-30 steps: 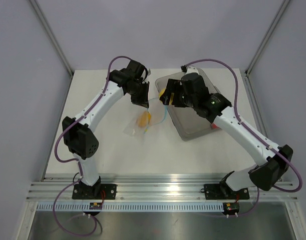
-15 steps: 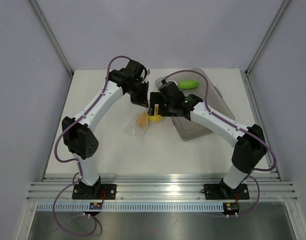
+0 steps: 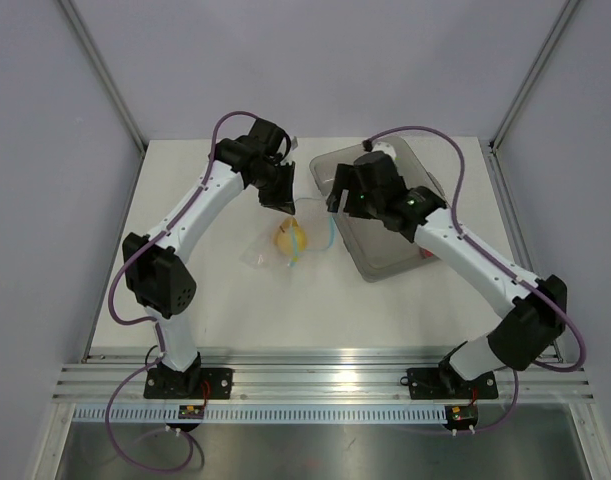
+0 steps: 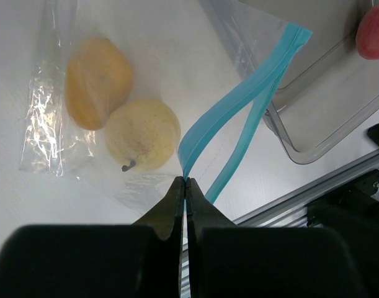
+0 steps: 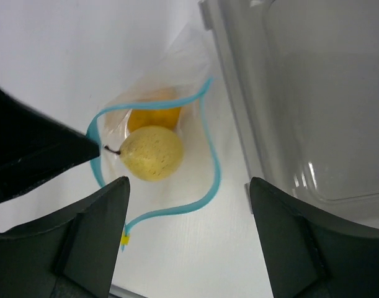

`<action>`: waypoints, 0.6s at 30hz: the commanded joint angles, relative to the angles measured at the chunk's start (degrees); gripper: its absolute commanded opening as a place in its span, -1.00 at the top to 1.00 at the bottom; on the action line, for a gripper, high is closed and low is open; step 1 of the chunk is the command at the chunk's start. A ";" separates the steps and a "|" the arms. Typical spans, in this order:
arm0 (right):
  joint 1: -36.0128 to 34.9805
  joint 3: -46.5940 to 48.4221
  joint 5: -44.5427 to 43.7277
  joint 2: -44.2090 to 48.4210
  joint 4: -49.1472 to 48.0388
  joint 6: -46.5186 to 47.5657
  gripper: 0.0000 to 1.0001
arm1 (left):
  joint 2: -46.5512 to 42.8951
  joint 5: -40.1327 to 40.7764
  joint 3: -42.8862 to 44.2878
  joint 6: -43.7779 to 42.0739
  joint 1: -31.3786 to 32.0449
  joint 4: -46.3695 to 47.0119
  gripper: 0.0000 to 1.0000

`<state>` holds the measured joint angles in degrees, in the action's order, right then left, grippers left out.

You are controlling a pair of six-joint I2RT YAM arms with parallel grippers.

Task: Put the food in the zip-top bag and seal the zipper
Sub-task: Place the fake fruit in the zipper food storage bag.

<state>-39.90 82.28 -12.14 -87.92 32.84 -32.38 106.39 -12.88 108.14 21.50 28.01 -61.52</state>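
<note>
**Two pieces bagged, right arm free for the next one**

Top external view: the zip-top bag [image 3: 268,254] lies near the middle of the surface [image 3: 215,310], its mouth turned toward the grey tray [image 3: 395,250] at the far right corner. The left end effector [image 3: 288,208] sits at the far side of the bag's mouth. The right end effector [image 3: 332,203] hangs over the tray's left rim, just beside the zipper [image 3: 330,235]. A red-pink piece [image 3: 426,256] lies at the tray's near edge. You cannot see the green piece here.

Left wrist view: your left end effector [image 4: 187,181] is pinched tight on the zipper [image 4: 239,102], lifting one lip so the mouth gapes. The yellow piece [image 4: 142,133] and the orange piece [image 4: 97,82] lie side by side inside the plastic.

Right wrist view: your right end effector [image 5: 189,186] stands wide and carries nothing. It looks at a slant into the blue loop of the zipper [image 5: 212,162] at both bagged pieces.

You are mid-loading, by the look of it. The next move calls for swinging the right arm over the tray, closing on the red-pink piece and dropping it through the loop. Hold the left pinch steady, or the mouth may fold shut.
</note>
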 commanded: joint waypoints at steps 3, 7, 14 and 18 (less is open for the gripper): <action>14.04 -3.44 0.26 2.94 -2.34 -3.37 -0.75 | -1.36 -1.44 0.76 0.12 -0.50 2.45 1.00; 21.95 -2.30 5.97 -5.13 -7.50 -10.49 -0.94 | -1.45 -2.05 0.67 0.30 -0.50 2.81 1.00; 26.44 7.08 5.64 -20.24 -12.98 -22.45 -0.93 | -1.54 -2.41 0.76 -0.22 -0.50 2.37 1.00; 27.50 11.40 4.84 -26.33 -14.81 -27.02 -0.92 | -1.62 -2.50 1.02 -0.58 -0.50 2.19 1.00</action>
<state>-13.63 88.51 -6.92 -112.88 22.85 -52.97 106.39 -13.76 108.14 21.47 27.75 -60.75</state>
